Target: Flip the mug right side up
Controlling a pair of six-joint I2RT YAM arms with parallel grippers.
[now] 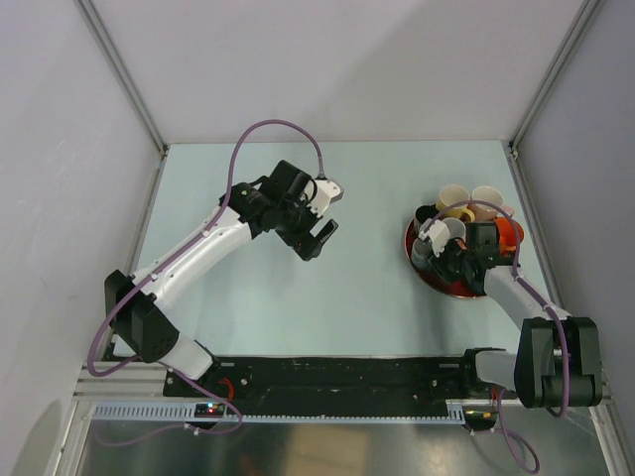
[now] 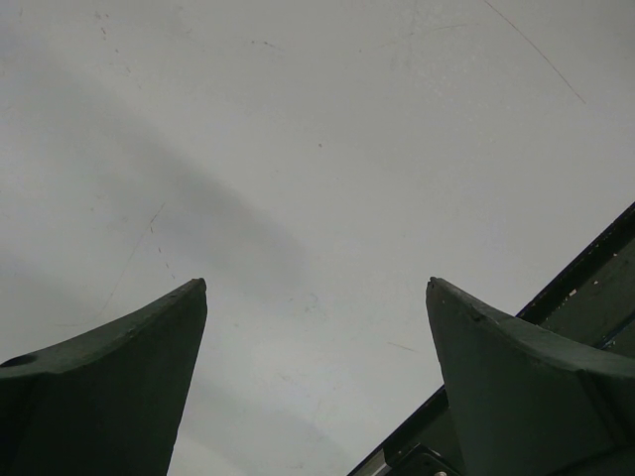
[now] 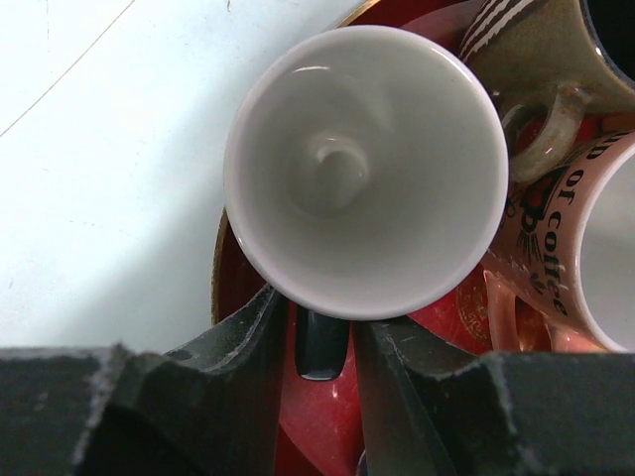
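A mug (image 3: 367, 169) with a white inside and a dark handle (image 3: 322, 342) fills the right wrist view, its open mouth facing the camera. My right gripper (image 3: 319, 327) is part open around that handle, with one finger (image 3: 243, 347) on each side, over the red plate (image 3: 317, 421). In the top view the mug (image 1: 444, 236) is at the plate's left side, with the right gripper (image 1: 454, 253) on it. I cannot tell whether the mug touches the plate. My left gripper (image 1: 319, 236) is open and empty above the middle of the table; its wrist view (image 2: 316, 288) shows only bare table.
The red plate (image 1: 437, 281) at the right holds other mugs: a yellow one (image 1: 453, 199), a cream one (image 1: 487, 195) and an orange one (image 1: 507, 234). In the right wrist view a brown striped mug (image 3: 556, 59) and a pink lettered mug (image 3: 580, 233) crowd the dark-handled mug's right.
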